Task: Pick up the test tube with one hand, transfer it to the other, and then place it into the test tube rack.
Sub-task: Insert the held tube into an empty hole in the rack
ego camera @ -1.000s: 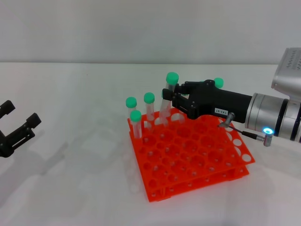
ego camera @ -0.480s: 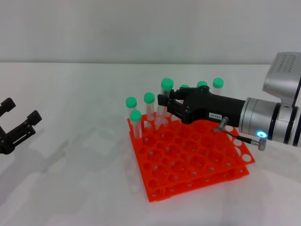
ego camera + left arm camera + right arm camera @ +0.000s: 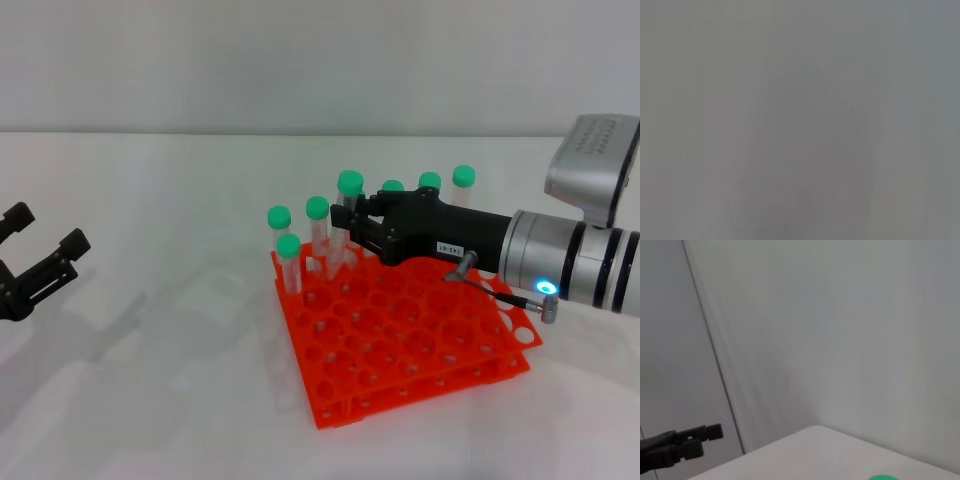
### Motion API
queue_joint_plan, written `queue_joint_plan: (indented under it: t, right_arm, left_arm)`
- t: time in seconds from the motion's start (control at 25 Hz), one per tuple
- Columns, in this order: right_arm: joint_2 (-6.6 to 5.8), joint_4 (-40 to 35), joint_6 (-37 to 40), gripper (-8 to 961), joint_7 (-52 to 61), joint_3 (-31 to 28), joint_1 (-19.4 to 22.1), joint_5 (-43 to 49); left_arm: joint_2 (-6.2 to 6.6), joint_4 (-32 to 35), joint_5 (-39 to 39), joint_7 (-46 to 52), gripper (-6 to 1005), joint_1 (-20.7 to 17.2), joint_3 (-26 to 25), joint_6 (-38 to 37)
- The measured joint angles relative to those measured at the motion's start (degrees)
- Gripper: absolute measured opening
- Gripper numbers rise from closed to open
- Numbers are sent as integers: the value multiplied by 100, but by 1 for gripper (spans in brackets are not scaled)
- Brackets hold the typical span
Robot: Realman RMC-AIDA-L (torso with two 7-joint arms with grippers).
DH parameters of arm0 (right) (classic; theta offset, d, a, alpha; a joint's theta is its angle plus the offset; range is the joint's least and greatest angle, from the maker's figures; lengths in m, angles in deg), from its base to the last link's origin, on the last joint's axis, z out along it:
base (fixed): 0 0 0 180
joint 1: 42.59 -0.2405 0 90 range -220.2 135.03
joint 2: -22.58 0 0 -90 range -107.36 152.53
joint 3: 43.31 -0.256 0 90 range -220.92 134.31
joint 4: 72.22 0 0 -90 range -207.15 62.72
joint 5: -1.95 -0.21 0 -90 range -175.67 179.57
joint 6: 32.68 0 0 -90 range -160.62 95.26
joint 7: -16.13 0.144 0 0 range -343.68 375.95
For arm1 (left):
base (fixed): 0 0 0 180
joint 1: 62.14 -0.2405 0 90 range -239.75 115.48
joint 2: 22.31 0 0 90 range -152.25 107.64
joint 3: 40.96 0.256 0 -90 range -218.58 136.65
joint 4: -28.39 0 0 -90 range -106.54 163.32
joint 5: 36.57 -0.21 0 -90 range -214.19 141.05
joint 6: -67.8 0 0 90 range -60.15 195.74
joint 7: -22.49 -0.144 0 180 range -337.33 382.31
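The right claw [image 3: 345, 222] is gripping the test tube [image 3: 347, 210] just under its green cap, holding it over the far-left holes of the orange-red test tube rack [image 3: 400, 340] among the other green-capped tubes [image 3: 318, 230]. The tube is leaning, so its tip may catch a rim or knock a neighbour. The left claw [image 3: 40, 262] is hanging open over the bench [image 3: 160, 400], well apart.

Counted in the head view: one orange-red test tube rack [image 3: 400, 345] at centre frame, eight green-capped tubes [image 3: 289, 262] standing or held along its upper edge, and two black grippers, one far left [image 3: 38, 268], one right of centre [image 3: 347, 215].
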Motion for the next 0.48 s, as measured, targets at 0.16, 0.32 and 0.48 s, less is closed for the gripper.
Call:
queue_joint_plan:
  t: [0.16,0.32,0.48]
  right_arm:
    - [0,21,-148,216,-13,127,-28,-51]
    - [0,53,-167,217,-34,136,-39,-53]
    - [0,56,-182,218,-49,156,-65,-46]
  left_arm:
    - [0,-17,9,0,881,8,0,19]
    - [0,-14,11,0,881,50,0,58]
    - [0,-30,8,0,881,61,0,63]
